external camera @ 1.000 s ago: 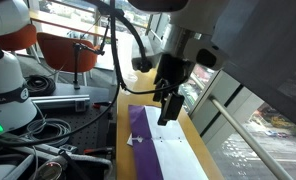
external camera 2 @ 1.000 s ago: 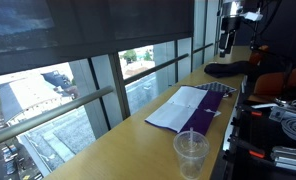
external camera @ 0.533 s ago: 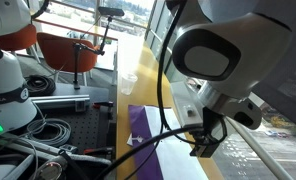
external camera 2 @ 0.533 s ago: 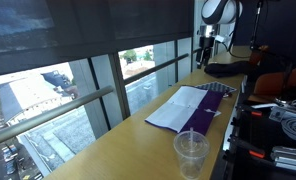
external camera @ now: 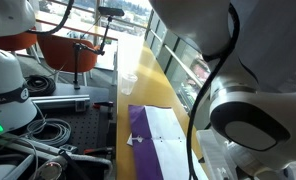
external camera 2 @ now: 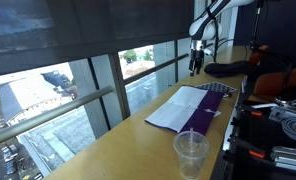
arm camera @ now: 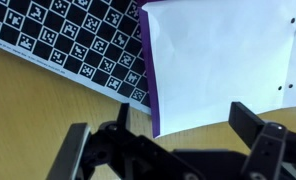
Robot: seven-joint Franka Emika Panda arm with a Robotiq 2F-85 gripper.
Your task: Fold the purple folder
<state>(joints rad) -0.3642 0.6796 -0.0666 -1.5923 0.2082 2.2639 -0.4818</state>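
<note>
Across the lower half of an exterior view runs the long yellow tabletop [external camera 2: 108, 140], beside a wall of windows. In an exterior view the robot arm [external camera: 250, 112] fills the right side of the frame, large and close to the camera. The purple folder [external camera 2: 202, 112] lies open and flat on the tabletop, right of centre in that frame, with white sheets [external camera 2: 180, 107] on its window side. In both exterior views it rests on the table; it shows at lower centre [external camera: 141, 142] in the nearer one.

In the wrist view the folder's white page fills the upper right, with a thin purple edge [arm camera: 148, 85] down its left side. A black-and-white marker board [arm camera: 68, 45] fills the upper left and meets that edge.

A clear plastic cup [external camera 2: 191, 153] stands at the bottom of the frame, near the folder.

The gripper [external camera 2: 197, 58] hangs in the air at upper right. In the wrist view its fingers [arm camera: 256, 130] stand wide apart along the bottom, holding nothing.
</note>
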